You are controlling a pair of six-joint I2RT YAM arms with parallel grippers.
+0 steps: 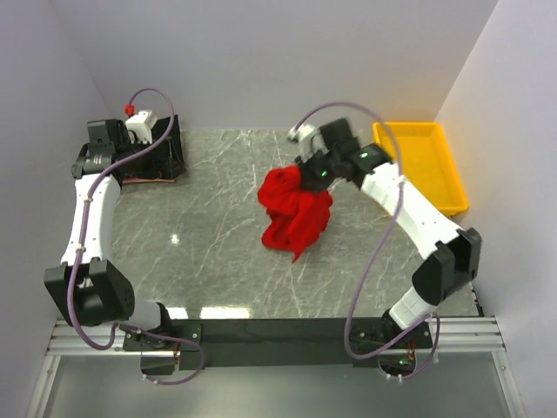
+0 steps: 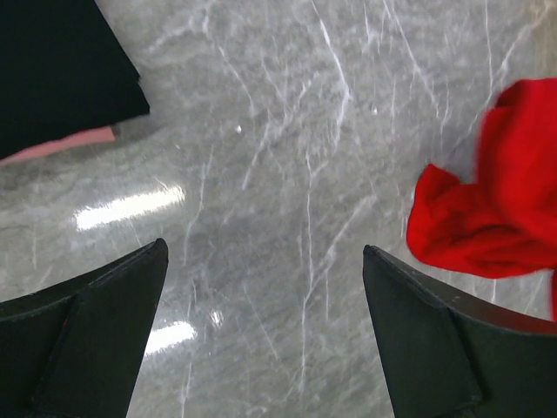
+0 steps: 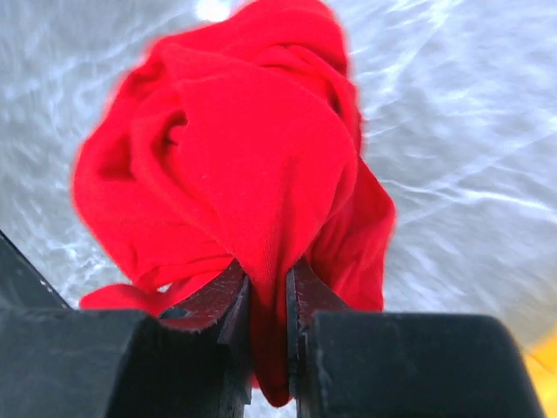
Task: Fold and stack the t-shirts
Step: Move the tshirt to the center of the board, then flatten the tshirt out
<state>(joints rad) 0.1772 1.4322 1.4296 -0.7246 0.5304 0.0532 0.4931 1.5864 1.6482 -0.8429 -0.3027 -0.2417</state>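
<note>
The red t-shirt (image 1: 296,213) hangs bunched above the marble table (image 1: 209,252), right of centre. My right gripper (image 1: 313,174) is shut on its upper edge; in the right wrist view a fold of red cloth (image 3: 252,174) is pinched between the jaws at my gripper (image 3: 268,280). A folded black t-shirt (image 1: 165,152) lies at the far left with a pale pink shirt edge (image 2: 61,146) under it. My left gripper (image 1: 139,131) hovers over that stack, open and empty (image 2: 265,261). The red shirt shows at the right of the left wrist view (image 2: 496,200).
A yellow plastic tray (image 1: 426,161) stands at the far right edge of the table. White walls close in the back and sides. The arm bases and a black rail run along the near edge.
</note>
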